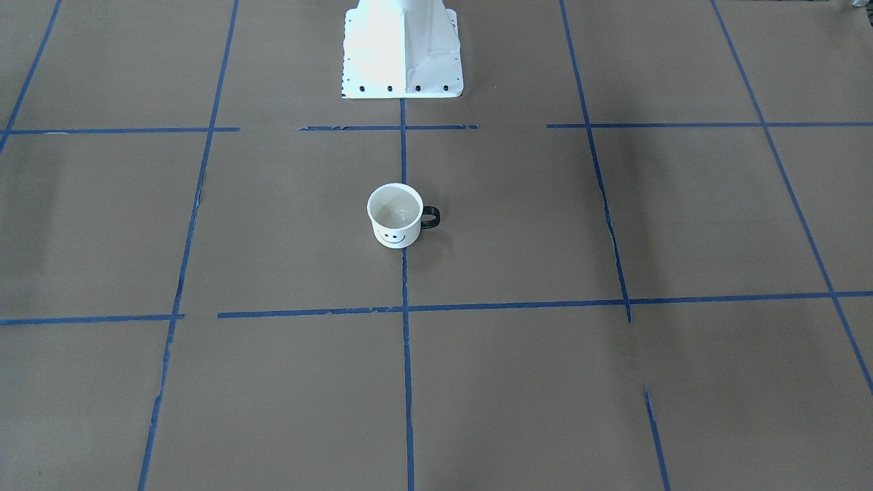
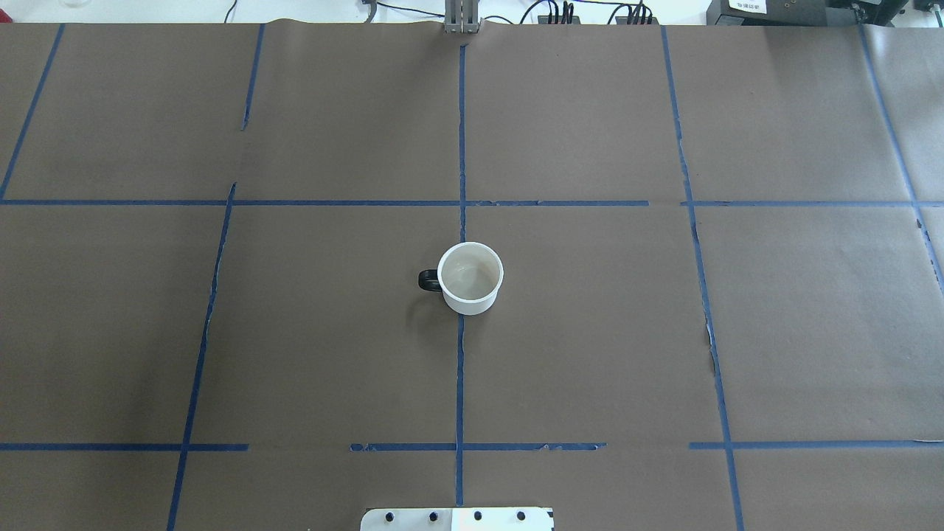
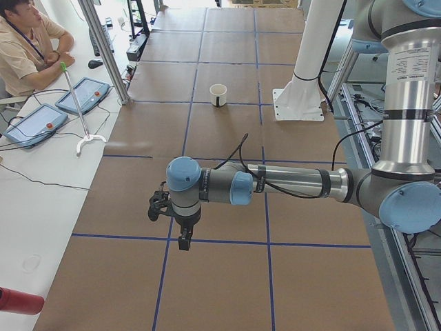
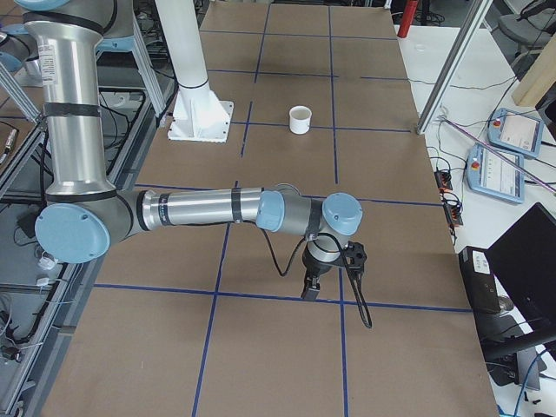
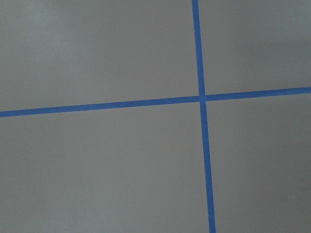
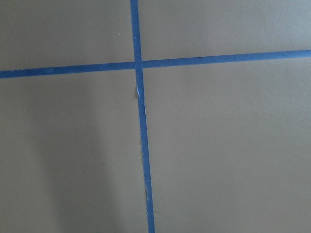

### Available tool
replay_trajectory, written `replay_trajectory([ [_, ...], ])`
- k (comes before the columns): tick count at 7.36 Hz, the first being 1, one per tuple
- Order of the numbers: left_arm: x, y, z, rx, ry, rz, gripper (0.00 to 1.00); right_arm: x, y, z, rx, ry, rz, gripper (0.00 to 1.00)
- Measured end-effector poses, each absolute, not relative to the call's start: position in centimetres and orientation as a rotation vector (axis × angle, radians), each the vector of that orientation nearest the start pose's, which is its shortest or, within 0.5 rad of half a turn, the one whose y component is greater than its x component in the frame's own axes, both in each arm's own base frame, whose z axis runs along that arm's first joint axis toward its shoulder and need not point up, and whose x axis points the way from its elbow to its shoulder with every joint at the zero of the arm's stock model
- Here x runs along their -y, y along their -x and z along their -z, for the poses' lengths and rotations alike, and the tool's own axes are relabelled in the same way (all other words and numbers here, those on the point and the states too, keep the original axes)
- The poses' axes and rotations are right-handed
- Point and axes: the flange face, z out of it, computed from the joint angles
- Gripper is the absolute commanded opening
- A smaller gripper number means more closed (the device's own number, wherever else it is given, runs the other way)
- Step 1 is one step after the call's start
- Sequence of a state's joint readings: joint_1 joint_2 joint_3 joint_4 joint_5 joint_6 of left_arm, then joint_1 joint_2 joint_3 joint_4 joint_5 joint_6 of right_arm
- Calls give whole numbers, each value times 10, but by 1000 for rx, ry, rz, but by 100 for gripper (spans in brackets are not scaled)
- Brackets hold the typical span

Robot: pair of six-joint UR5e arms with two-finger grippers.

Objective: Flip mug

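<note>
Could knock the upright mid-worktop mug [image 2: 470, 278] rolling edgeward with an off-centre grab; cannot tell either jaws' opening.

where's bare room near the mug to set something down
Bare paper lies all round the mug, across both squares flanking the centre tape line it stands on. Tightest: beside its handle, on the robot's left, and by the base plate.

left arm [image 3: 289, 183] w/ upper link vertical, forearm horiz., wrist bent down, left gripper [image 3: 185, 240] pointing straight down, right arm [image 4: 200, 208] in mirrored pose, forearm horiz., right gripper [image 4: 310, 288] pointing down too, jaw gap unreadable on both
</note>
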State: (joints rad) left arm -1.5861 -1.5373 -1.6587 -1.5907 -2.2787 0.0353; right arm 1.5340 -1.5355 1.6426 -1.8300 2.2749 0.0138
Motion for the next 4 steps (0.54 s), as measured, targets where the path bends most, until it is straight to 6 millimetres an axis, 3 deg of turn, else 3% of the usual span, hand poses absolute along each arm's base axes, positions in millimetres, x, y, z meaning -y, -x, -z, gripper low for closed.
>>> replay_trajectory([
  [4,482,76,-630,-707,-97,-49,100,494,-51,-635,699,163,-31,100],
])
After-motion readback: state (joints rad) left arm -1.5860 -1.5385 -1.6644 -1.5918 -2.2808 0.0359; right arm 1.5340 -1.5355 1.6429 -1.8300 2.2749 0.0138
